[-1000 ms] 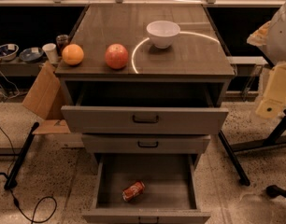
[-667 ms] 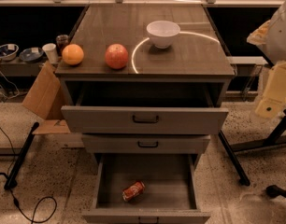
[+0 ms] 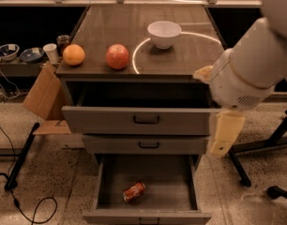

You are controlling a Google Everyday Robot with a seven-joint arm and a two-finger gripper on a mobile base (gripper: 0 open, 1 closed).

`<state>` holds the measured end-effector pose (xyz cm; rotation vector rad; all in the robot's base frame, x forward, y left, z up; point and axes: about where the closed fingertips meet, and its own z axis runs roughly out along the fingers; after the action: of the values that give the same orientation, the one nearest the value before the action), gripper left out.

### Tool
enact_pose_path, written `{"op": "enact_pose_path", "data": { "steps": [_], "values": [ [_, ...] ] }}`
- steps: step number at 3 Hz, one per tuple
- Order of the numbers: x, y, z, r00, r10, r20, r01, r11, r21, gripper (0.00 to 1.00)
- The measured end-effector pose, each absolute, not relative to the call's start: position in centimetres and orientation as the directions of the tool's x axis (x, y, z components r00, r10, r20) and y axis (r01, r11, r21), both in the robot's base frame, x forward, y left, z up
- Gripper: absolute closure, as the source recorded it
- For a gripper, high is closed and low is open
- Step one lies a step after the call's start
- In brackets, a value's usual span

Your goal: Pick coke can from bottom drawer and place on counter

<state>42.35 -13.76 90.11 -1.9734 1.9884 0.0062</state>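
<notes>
The coke can (image 3: 134, 191) lies on its side on the floor of the open bottom drawer (image 3: 146, 216), a little left of its middle. The counter (image 3: 110, 25) is the dark wood-grain top of the grey cabinet, with a bright curved reflection. My white arm reaches in from the upper right. My gripper (image 3: 224, 137) hangs at the cabinet's right side, level with the middle drawer, above and to the right of the can and well apart from it.
On the counter stand an orange (image 3: 73, 54), a red apple (image 3: 117, 56) and a white bowl (image 3: 164, 33). The top drawer (image 3: 139, 120) is pulled out over the closed middle drawer (image 3: 146, 145). A cardboard piece (image 3: 42, 93) and a black stand leg (image 3: 21, 156) are at the left.
My arm and gripper have moved left from the right edge toward the cabinet's right side. The can and the drawers have not moved.
</notes>
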Motion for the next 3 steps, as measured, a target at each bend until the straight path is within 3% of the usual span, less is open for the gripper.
{"op": "enact_pose_path", "data": {
  "steps": [1,3],
  "values": [
    [41.4,-8.2,83.2,0.192,-0.94,-0.281,-0.968,-0.133,-0.214,0.0],
    [39.2,4.1,69.5,0.542,-0.797,-0.267,-0.839,-0.53,-0.121,0.0]
  ]
}}
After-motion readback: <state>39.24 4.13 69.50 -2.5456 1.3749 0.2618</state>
